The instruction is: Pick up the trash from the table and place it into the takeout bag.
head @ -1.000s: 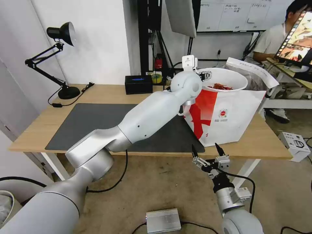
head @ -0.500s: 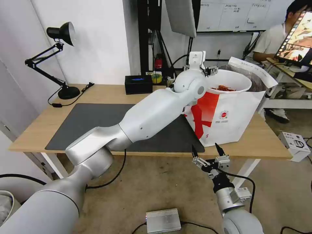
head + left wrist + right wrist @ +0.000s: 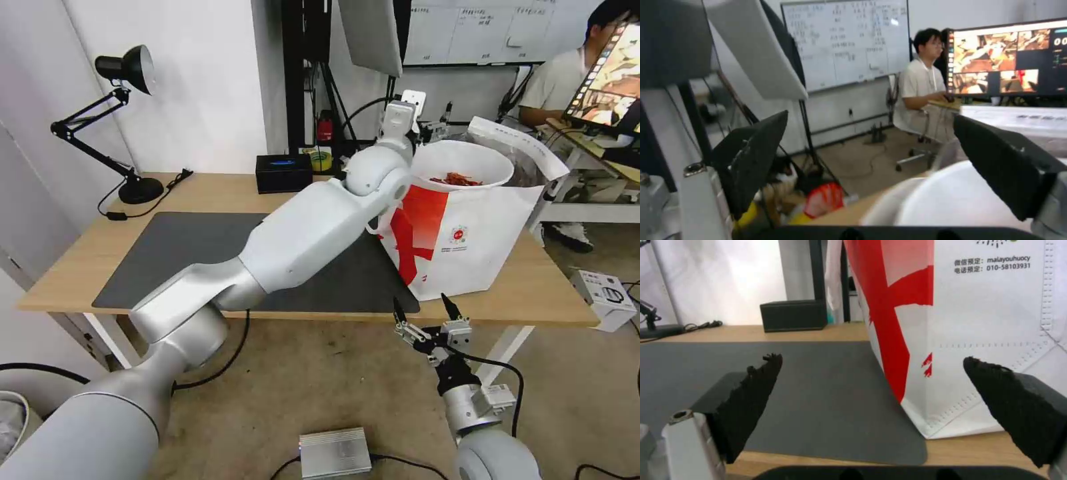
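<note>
Currently we list: bowl (image 3: 461, 167) of red shells seated in the bag (image 3: 467, 233) at the table's (image 3: 200, 193) right end, left gripper (image 3: 871, 166) spread empty above its rim, best lifted straight clear; right gripper (image 3: 427, 313) open, idle below the front edge.

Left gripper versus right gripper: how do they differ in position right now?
The left gripper is raised high beside the back rim of the white bowl that sits in the takeout bag; the right gripper hangs low in front of the table edge, below the bag. The left arm stretches across the grey mat; the right arm is tucked near the base. Both have open jaws holding nothing.
</note>
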{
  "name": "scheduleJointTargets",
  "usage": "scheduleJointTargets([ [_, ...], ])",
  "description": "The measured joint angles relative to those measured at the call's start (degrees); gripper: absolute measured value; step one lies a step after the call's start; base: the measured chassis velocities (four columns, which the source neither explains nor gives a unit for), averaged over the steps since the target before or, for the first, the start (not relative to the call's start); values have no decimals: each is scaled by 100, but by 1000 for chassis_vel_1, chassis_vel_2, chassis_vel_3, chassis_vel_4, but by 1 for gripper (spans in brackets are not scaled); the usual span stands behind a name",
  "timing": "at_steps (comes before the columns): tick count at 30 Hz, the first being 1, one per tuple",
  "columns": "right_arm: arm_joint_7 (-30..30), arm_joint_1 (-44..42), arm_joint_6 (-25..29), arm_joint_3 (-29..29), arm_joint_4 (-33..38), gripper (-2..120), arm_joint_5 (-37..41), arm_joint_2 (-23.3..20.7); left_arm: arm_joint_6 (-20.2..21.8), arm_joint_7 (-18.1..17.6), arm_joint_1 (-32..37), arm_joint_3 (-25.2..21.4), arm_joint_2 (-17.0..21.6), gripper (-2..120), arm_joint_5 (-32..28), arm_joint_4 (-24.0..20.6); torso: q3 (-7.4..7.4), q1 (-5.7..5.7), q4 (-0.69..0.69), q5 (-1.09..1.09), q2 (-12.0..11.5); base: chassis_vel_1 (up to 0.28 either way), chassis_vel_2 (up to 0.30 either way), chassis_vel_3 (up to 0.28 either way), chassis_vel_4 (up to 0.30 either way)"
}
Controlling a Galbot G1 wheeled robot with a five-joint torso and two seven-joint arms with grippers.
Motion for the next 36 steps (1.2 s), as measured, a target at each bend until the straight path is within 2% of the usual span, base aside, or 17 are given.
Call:
scheduleJointTargets([
  [3,0,0,0,1,0,100,0,0,-316,350,216,-113,332,100,732,-49,0,0,-2,0,0,0,0,0,0],
  [7,0,0,0,0,0,100,0,0,-406,422,414,-186,577,100,940,-178,0,0,0,-1,0,0,0,0,0],
  [10,0,0,0,0,0,100,0,0,-629,567,936,-488,1009,100,1424,-430,0,0,1,-2,0,0,0,0,0],
  [11,0,0,0,0,0,100,0,0,-629,567,936,-488,1009,100,1424,-430,0,0,1,-2,0,0,0,0,0],
  [14,0,0,0,0,0,100,0,0,-909,643,1310,-753,1337,100,1661,-702,0,0,0,-2,0,0,0,0,0],
  [19,0,0,0,1,0,100,0,0,-911,648,1606,-1023,1602,100,1645,-1037,0,0,-1,-1,1,0,0,0,0],
  [25,1,0,0,1,0,100,0,0,-773,633,2454,-1593,2044,100,1652,-1761,0,0,0,-1,1,0,0,0,0],
  [30,0,0,0,0,0,100,0,0,-740,650,2954,-1907,2184,100,1732,-2043,0,0,-1,-1,1,0,0,0,0],
  [33,0,0,0,1,0,100,0,0,-735,760,3692,-2471,2364,100,1977,-2426,0,0,0,-1,1,0,0,0,0],
  [34,0,0,0,1,0,100,0,0,-735,760,3692,-2471,2364,100,1977,-2426,0,0,0,-1,1,0,0,0,0],
  [36,0,0,0,1,0,100,0,0,-737,801,4059,-2778,2439,100,2063,-2623,0,0,0,0,2,0,0,0,0],
])
